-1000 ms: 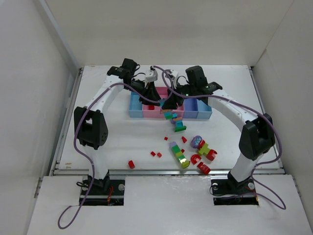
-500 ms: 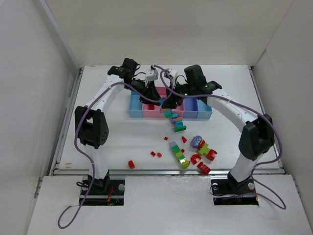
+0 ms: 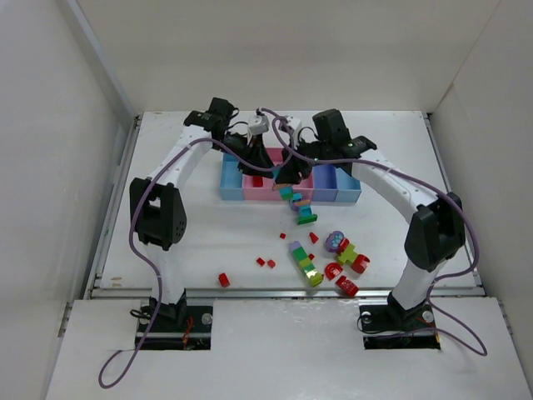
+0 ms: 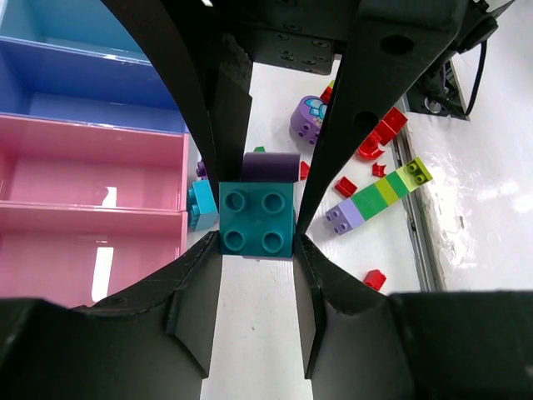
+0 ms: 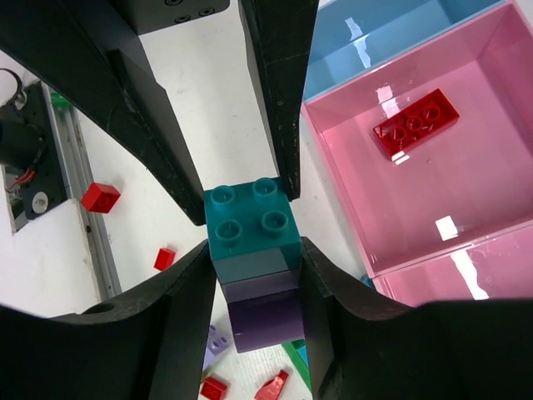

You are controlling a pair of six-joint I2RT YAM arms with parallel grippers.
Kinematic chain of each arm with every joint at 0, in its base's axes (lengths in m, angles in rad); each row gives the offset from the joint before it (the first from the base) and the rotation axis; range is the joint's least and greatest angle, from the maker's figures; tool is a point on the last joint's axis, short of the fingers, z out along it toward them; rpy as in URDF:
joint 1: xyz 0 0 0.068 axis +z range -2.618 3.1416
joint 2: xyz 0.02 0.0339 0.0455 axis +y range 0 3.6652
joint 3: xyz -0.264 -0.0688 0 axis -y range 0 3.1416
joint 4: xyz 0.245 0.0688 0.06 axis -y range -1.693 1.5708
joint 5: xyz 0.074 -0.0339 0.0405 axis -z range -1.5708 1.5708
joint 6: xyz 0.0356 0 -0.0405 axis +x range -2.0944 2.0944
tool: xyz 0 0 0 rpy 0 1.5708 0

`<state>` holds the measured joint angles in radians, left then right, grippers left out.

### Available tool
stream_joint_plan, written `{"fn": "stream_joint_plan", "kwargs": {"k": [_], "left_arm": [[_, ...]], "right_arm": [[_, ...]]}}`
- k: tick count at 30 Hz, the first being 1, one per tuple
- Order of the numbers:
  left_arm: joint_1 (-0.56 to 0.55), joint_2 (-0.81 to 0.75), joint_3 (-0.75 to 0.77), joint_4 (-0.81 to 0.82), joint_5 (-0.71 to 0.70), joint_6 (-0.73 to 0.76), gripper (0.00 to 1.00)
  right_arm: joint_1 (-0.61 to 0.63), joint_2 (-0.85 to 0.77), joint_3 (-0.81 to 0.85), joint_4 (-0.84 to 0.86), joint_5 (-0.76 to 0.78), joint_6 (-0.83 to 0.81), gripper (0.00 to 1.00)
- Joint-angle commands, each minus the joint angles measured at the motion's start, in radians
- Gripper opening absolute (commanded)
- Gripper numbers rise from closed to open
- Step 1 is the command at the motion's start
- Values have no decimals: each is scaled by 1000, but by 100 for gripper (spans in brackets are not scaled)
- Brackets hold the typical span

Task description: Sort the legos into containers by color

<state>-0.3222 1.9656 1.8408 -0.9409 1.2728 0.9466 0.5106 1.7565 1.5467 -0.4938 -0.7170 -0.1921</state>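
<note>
Teal over purple, a two-brick stack (image 5: pixel 252 250) is caught between both arms at once. The left end effector (image 4: pixel 255 247) pinches the teal brick at its near corners, and the right end effector (image 5: pixel 254 282) presses in on the purple and lower teal part from either side. Each wrist view shows the other arm's black fingers reaching in from above to the same stack. It is held just in front of the row of bins (image 3: pixel 229 190), by the pink ones; in the top view the arms hide it. A flat red brick (image 5: pixel 415 122) lies in a pink bin (image 5: pixel 466 187). On the bench (image 3: pixel 191 233) nearer the bases lie a striped bar (image 3: pixel 306 263), a round purple piece (image 3: pixel 335 242) and scattered red bits (image 3: pixel 266 262).
</note>
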Motion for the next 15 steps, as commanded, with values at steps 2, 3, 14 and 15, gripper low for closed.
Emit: {"fn": "stream_joint_plan", "kwargs": {"k": [2,3,14,15], "left_arm": [[9,-2,61,-15,83,-16,0],[9,-2,61,-15,83,-16,0],[18,-11,52,-6,103,-16,0],[18,-11,52,-6,103,-28,0]], "right_arm": [[3,20,23,9,-47,-24,50],[-6,20,10,18,-47,-24,50],[-34,20,-10,76,-91,11,11],[-34,20,-10,77,-101,11,4]]}}
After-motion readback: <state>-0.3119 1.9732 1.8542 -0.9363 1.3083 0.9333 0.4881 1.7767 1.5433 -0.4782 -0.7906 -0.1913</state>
